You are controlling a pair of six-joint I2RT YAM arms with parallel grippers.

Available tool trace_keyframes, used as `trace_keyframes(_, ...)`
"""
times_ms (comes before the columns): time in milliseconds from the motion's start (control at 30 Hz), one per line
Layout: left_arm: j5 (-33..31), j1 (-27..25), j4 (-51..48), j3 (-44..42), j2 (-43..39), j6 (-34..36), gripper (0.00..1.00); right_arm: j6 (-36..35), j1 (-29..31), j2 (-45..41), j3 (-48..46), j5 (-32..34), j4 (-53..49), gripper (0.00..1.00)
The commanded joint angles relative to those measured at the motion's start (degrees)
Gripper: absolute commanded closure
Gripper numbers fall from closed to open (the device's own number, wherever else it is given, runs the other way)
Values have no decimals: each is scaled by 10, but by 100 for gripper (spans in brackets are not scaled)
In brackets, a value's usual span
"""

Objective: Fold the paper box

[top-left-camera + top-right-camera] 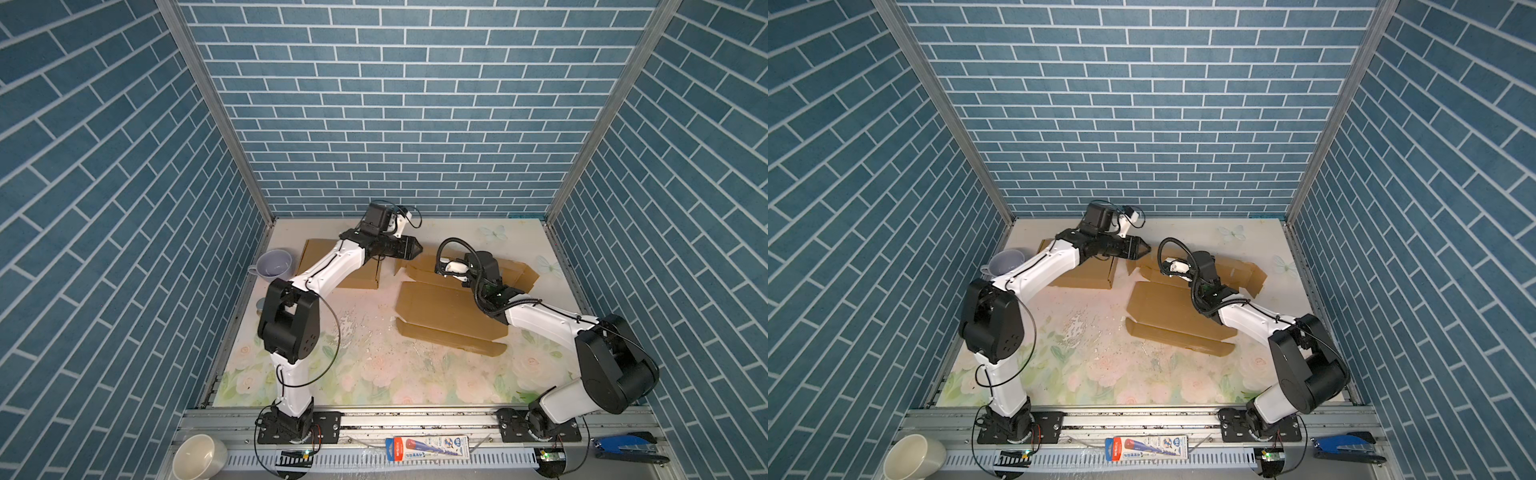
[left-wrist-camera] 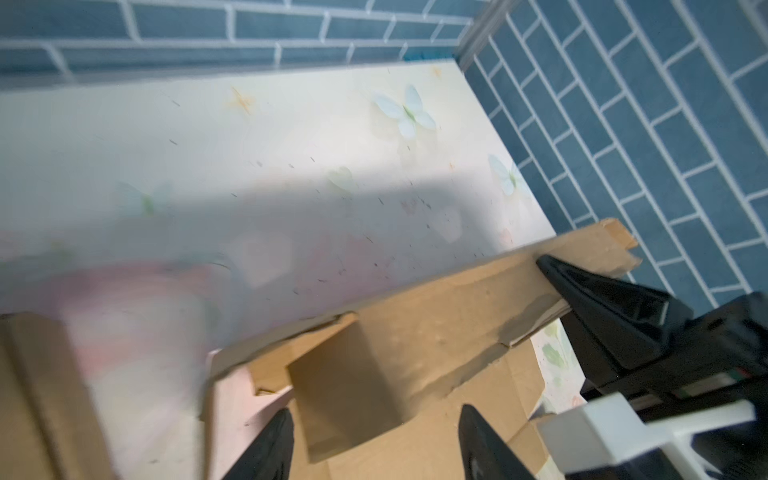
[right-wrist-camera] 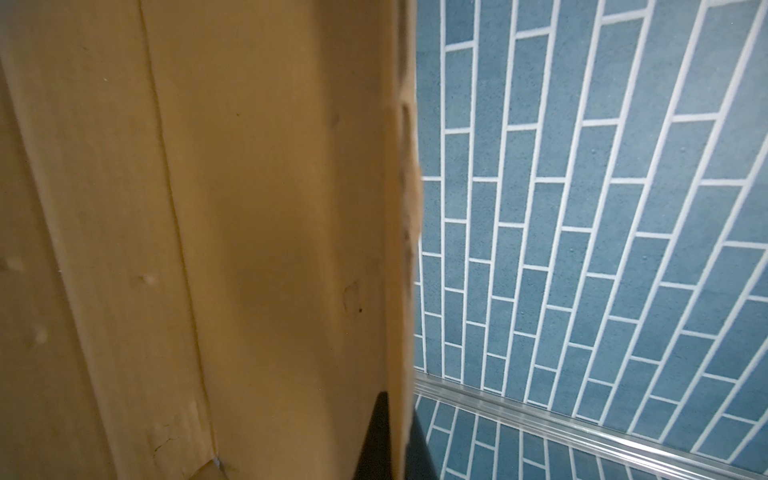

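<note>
A brown paper box [image 1: 440, 311] lies mostly unfolded on the flowery table [image 1: 374, 374], well to the right of a purple cup [image 1: 272, 264]. The right gripper [image 3: 395, 440] is pinched shut on one long side wall of the box, holding it upright. The left gripper [image 2: 376, 415], jaws partly apart and holding nothing, is in the air near a small end flap at the box corner nearest the cup.

A push on that flap off its fold line could crease or tear the worn corner. Too hard a pull on the pinched wall could drag the whole light sheet toward the cup.

The card is thin, stiff and matte, with scored lines, dents, frayed edges and notched tabs.
</note>
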Motion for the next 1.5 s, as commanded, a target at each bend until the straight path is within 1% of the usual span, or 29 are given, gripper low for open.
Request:
trace_keyframes(0,34,43,46,-22,-55,6,35,15,-9,-18,7,-38,-46,100)
trace_keyframes(133,27,94,95,-65,-67,13,34,28,-23,-32,23,-71,-85,100)
trace_keyframes(233,-13,110,97,-67,-36,73,35,30,-30,-41,28,-98,-105,100)
trace_keyframes(333,-20,110,73,-31,10,122,35,38,-40,-52,33,-124,-126,100)
trace_keyframes(400,-14,108,75,-18,33,140,35,41,-46,-60,37,-143,-143,100)
trace_keyframes(467,-1,100,87,-19,46,175,34,45,-51,-64,39,-160,-156,100)
trace_keyframes(633,18,61,52,-34,56,315,28,58,-63,-67,46,-190,-183,100)
trace_keyframes(767,42,54,37,-39,64,359,28,67,-75,-62,54,-214,-204,100)
trace_keyframes(867,64,43,7,-36,72,402,28,71,-78,-56,61,-227,-210,100)
trace_keyframes(933,62,32,-32,-31,77,448,29,69,-78,-49,67,-228,-216,100)
trace_keyframes(1000,56,24,-66,-26,78,474,29,66,-78,-42,69,-220,-217,100)
trace_keyframes(1133,43,19,-106,-36,69,495,29,59,-72,-36,61,-200,-204,100)
trace_keyframes(1333,59,4,-92,-76,54,486,28,61,-67,-26,58,-196,-197,100)
trace_keyframes(1467,65,1,-84,-85,59,484,27,61,-63,-21,65,-194,-201,100)
